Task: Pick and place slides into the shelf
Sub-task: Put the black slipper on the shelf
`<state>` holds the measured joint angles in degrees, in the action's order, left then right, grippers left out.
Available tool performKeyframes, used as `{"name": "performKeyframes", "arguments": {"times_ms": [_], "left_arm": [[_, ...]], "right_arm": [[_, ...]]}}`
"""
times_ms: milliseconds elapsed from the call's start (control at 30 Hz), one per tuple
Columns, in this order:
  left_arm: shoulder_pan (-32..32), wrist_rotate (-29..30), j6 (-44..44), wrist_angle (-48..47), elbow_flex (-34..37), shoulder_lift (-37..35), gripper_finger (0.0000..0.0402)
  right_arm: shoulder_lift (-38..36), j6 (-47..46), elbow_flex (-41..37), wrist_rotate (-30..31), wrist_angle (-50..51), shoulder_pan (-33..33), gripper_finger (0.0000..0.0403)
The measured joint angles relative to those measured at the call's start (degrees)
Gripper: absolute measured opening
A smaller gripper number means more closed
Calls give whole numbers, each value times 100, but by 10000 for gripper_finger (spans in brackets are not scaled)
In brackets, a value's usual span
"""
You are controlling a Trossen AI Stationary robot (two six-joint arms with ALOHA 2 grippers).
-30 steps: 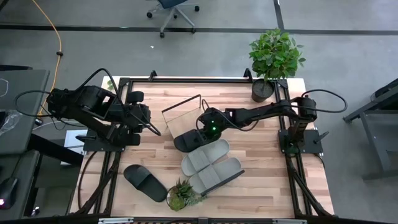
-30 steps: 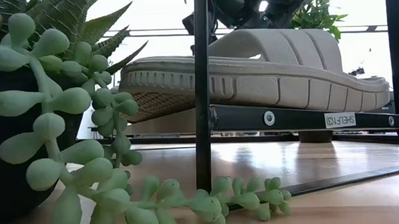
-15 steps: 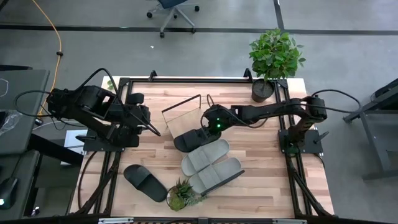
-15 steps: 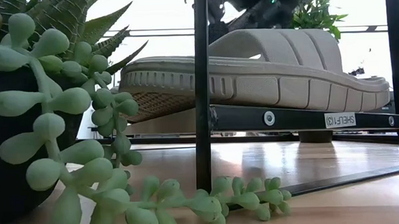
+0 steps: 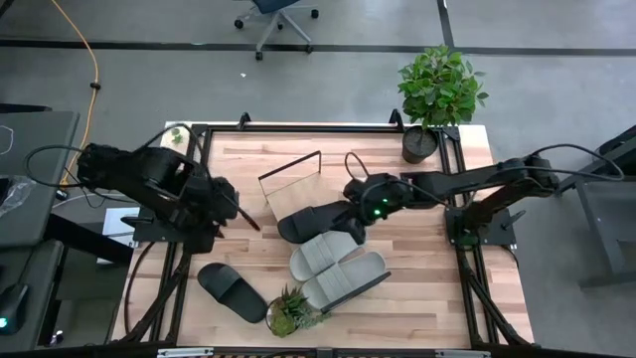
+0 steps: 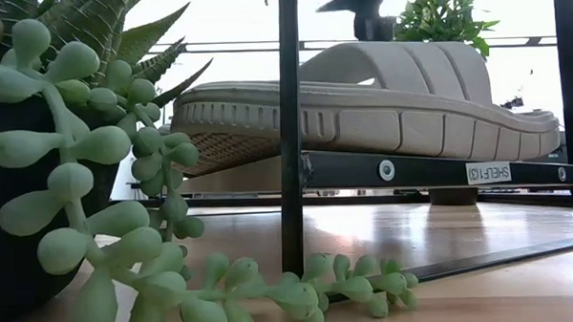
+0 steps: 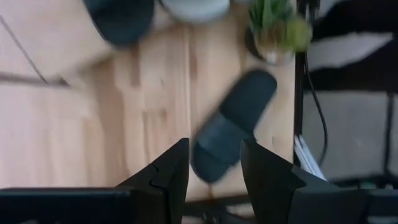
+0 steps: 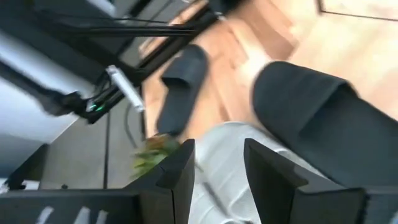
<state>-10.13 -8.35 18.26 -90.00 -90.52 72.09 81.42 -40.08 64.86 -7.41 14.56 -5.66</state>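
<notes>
Near edge: your succulent pot (image 5: 288,310), lone black slide (image 5: 232,291) to its left. Mid-table: two grey slides (image 5: 338,265) on the shelf (image 5: 366,287), second black slide (image 5: 316,220) behind. Right gripper (image 5: 350,231) parted, empty, beside it. Left gripper (image 5: 221,207) parted, empty, far left.

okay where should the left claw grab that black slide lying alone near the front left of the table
Probably the wide strap of the black slide, coming straight down from above. It lies flat, sole down, clear of the succulent, so the raised strap is the easiest part to pinch. The left claw is open and looks down on it.
</notes>
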Motion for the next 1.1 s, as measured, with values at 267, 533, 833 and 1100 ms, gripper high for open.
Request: {"name": "performKeyframes", "arguments": {"times_ms": [267,533,833,1100], "left_arm": [[0,-807,192,307,1876,-575,133],[0,-1290,1299,2498,3734,-1973,133],[0,-1097,2889,3061,5138,-3610,133],[0,-1251,3482,3667,6005,-4263,134]], "right_arm": [[-209,259,0,161,-189,-239,129],[-146,260,2,139,-198,-237,129],[-137,14,2,123,-244,-272,129],[-137,-41,2,399,-299,-350,129]]}}
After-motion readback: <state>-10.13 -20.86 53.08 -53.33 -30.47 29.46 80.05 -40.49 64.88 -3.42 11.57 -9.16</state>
